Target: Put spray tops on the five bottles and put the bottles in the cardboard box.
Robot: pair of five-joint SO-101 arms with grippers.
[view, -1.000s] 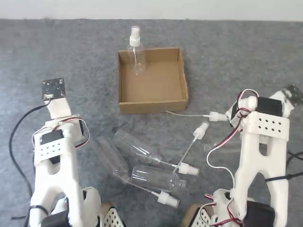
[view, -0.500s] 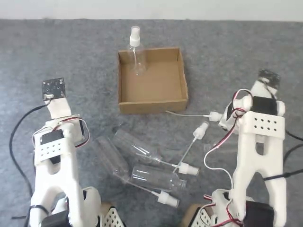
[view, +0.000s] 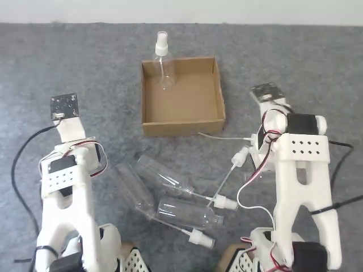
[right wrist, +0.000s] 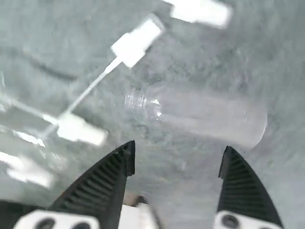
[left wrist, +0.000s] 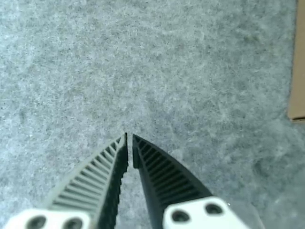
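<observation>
The right pincer point(right wrist: 179, 146) hangs wide open over the clear uncapped plastic bottle point(right wrist: 200, 112); it should, I think, close across the bottle's middle. The left pincer point(left wrist: 129, 137) is closed and empty.

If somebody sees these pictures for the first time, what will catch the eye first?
Probably the open cardboard box at the far side of the table, with one capped bottle standing upright in its far corner. Next, the heap of clear bottles and loose spray tops lying between the two arms. The right gripper hangs open over one uncapped bottle.
</observation>
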